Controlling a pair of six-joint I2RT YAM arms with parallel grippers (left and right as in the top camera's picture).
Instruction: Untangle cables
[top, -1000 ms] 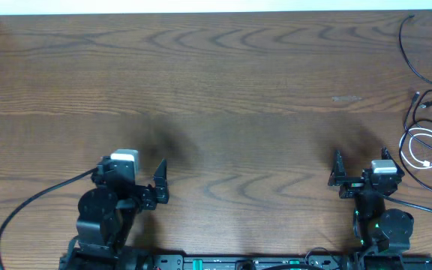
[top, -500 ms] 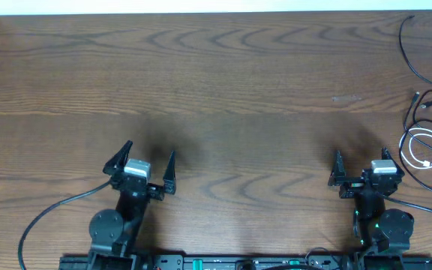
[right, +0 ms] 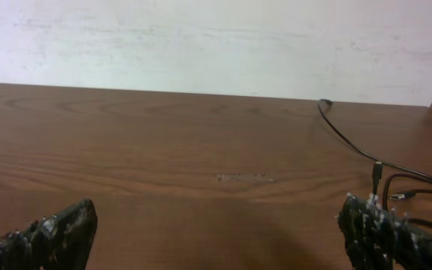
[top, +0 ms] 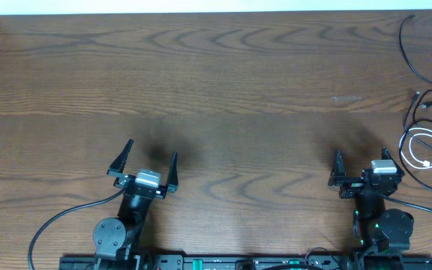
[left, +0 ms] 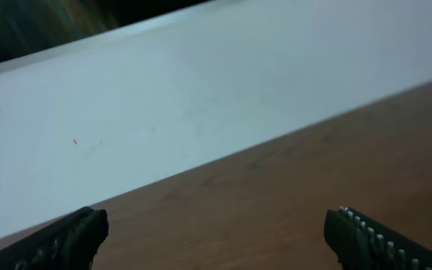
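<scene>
The cables lie at the table's far right edge in the overhead view. A thin black cable runs down from the back corner. A white cable is coiled in loops and overlaps more black cable with small plugs. In the right wrist view the black cable runs along the right side. My left gripper is open and empty at the front left, far from the cables; it also shows in the left wrist view. My right gripper is open and empty, just left of the coil, and shows in the right wrist view.
The brown wooden table ends at a white wall at the back. The arms' base rail runs along the front edge. Thick black arm wires trail by the left arm's base.
My left arm has swung round: its gripper, side-on before, now points toward the back of the table and sits a little further right. The right arm and cables have not moved.
</scene>
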